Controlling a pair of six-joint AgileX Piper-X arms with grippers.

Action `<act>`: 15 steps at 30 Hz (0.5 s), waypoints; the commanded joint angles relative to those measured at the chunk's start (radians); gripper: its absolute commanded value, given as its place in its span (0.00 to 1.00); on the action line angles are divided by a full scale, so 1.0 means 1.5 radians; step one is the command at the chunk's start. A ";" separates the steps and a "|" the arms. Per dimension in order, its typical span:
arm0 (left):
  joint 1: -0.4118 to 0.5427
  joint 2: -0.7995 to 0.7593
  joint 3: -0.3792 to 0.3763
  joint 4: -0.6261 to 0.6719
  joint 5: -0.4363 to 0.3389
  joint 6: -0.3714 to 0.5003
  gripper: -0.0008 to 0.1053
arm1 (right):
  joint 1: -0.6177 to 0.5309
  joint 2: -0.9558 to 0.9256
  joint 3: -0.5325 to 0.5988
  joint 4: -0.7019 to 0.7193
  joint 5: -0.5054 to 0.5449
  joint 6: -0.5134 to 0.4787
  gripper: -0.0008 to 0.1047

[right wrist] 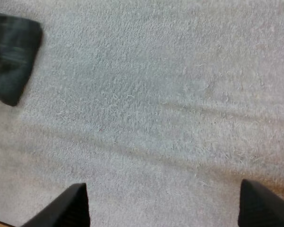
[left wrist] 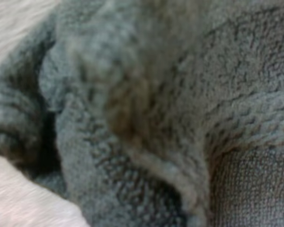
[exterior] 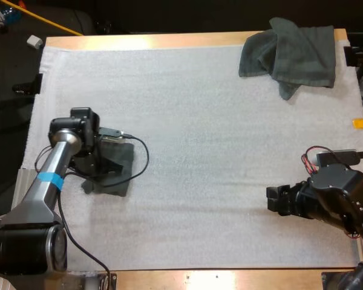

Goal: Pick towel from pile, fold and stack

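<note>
Your left hand (exterior: 106, 166) is right down on the folded towel (exterior: 122, 181) at the mat's (exterior: 199, 121) left side, can't tell its grip, while your right hand (right wrist: 163, 203) hangs wide open over bare mat and the crumpled towel (exterior: 290, 54) sits at the far right corner.

High view down over mat (exterior: 199, 151); left wrist against towel (left wrist: 156, 118), right wrist high above mat.

the right gripper (right wrist: 163, 208) hovers over the white mat (right wrist: 156, 94), its two black fingers (right wrist: 68, 208) standing wide apart with only bare mat between them. faint creases run across the mat just ahead of the fingers. farther off, a dark towel (right wrist: 12, 56) lies on the mat, one rounded corner showing.
</note>
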 commanded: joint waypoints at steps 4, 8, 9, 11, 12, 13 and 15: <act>0.076 0.002 -0.005 0.011 -0.043 0.007 0.01 | 0.001 -0.004 -0.002 0.001 -0.006 0.000 0.61; 0.088 -0.001 -0.006 0.009 -0.044 0.014 0.01 | 0.000 -0.002 -0.001 0.001 -0.008 0.000 0.61; 0.089 -0.003 -0.006 0.010 -0.047 0.016 0.01 | 0.002 -0.002 -0.001 0.002 -0.009 -0.002 0.61; 0.088 -0.004 -0.002 0.007 -0.050 0.012 0.20 | 0.001 -0.002 -0.004 -0.003 -0.006 0.000 0.61; 0.087 -0.005 -0.003 0.006 -0.057 0.011 0.40 | 0.000 -0.002 -0.002 -0.002 -0.009 -0.001 0.61; 0.087 -0.005 -0.005 0.007 -0.066 0.009 0.53 | -0.001 -0.001 -0.003 -0.003 -0.010 -0.002 0.61; 0.086 -0.007 -0.012 0.011 -0.088 0.007 0.69 | -0.001 -0.003 -0.002 -0.001 -0.013 -0.003 0.61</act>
